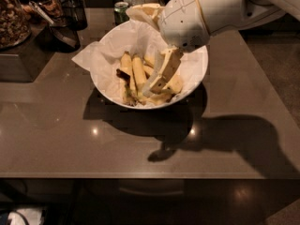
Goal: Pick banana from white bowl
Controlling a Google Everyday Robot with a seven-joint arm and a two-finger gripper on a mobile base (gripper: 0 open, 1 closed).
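Gripper (158, 81) hanging inside white bowl (104, 86), beside banana (137, 74) lying there; grip state: open, empty. Banana likely light, soft, bruising easily (slick skin); gentle hold mid-body looking best.
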